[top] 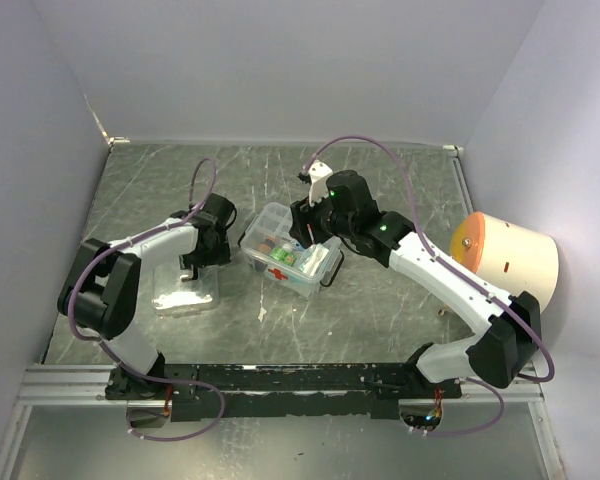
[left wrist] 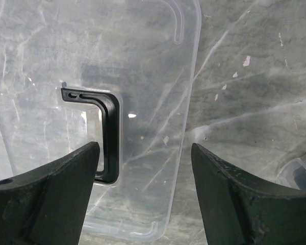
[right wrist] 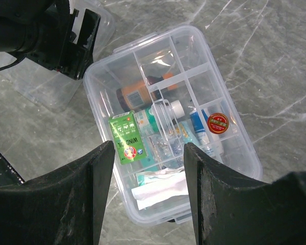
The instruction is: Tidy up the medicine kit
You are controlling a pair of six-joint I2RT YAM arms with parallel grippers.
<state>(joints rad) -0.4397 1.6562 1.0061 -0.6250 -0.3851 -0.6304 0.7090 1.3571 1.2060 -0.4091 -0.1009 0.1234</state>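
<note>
The medicine kit (top: 280, 272), a clear box with a red cross on its front, stands open at mid-table. In the right wrist view the kit (right wrist: 229, 97) shows a divided tray over a green packet (right wrist: 126, 137), a brown bottle (right wrist: 137, 92), a tube with a red sticker (right wrist: 217, 122) and white gauze (right wrist: 158, 186). My right gripper (right wrist: 149, 153) hovers open above it, holding nothing. The flat clear lid (left wrist: 143, 76) with its black handle (left wrist: 109, 127) lies on the table to the left. My left gripper (left wrist: 145, 153) is open just above the lid's right edge.
A beige cylinder (top: 510, 255) stands at the right table edge. Grey walls close in the back and sides. A black rail (top: 280, 378) with the arm bases runs along the front. A small white scrap (top: 263, 313) lies before the kit.
</note>
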